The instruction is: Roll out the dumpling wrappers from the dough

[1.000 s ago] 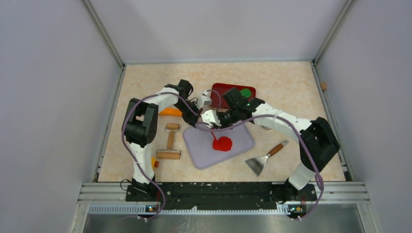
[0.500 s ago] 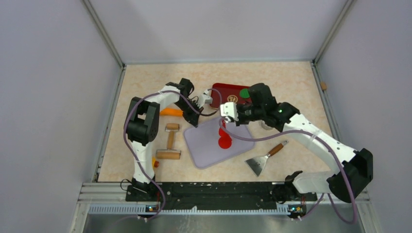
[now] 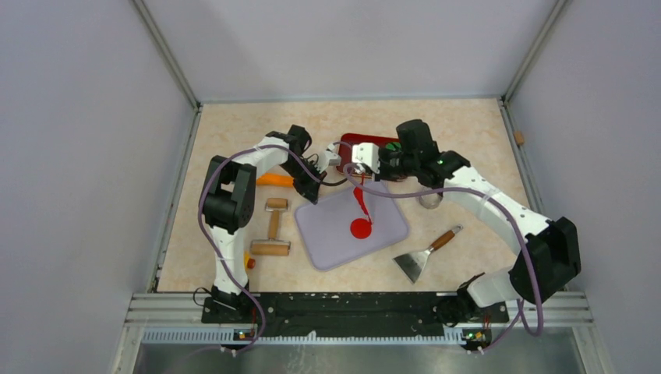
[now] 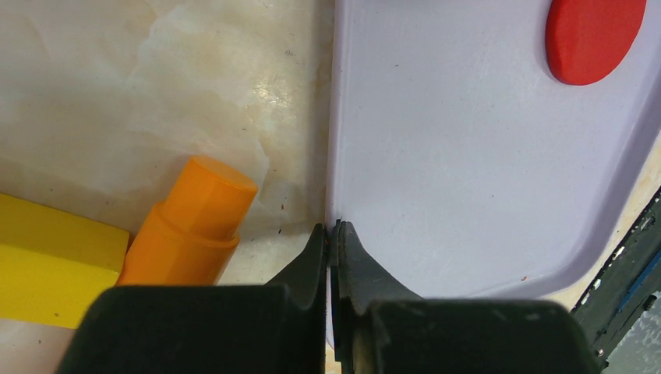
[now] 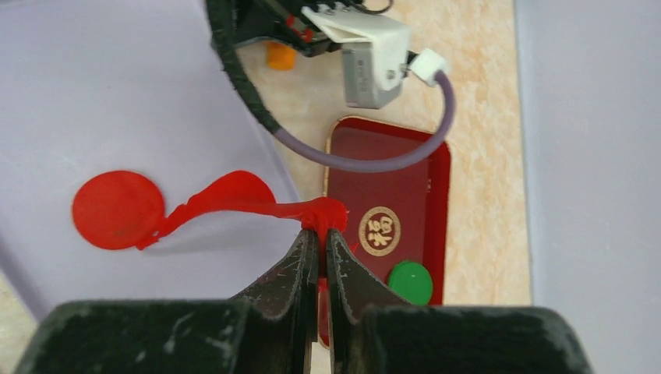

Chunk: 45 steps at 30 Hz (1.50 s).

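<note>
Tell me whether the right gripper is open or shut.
Shut: the right gripper pinches the dough strip, fingers nearly touching.

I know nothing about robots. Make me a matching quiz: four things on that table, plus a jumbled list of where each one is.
Things:
1. round red wrapper
2. ragged red dough strip
3. green disc
4. scraper

Places:
A. in the red tray
B. flat on the lilac board
C. on the table, right of the board
D. pinched in the right end effector

Pairs: 1-B, 2-D, 3-A, 4-C.
</note>
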Motion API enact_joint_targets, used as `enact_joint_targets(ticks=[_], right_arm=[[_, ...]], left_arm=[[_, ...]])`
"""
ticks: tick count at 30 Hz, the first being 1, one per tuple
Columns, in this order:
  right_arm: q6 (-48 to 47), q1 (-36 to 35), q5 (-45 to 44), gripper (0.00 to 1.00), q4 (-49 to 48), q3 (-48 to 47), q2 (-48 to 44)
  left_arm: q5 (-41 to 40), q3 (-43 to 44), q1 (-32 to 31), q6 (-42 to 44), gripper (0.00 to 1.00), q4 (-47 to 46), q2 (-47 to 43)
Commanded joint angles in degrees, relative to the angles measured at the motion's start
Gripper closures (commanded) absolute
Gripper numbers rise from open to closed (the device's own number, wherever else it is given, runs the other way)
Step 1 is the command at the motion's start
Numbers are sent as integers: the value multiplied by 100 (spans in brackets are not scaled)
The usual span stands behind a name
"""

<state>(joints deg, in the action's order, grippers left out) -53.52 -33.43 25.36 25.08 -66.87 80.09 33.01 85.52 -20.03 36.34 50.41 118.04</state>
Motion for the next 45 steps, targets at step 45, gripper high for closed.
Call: enact_joint_targets(ticks=[45], right_arm=[[-128,435,982,92,257,-82,1230]], left_arm=[[197,113,51,-308,86,-114,0]])
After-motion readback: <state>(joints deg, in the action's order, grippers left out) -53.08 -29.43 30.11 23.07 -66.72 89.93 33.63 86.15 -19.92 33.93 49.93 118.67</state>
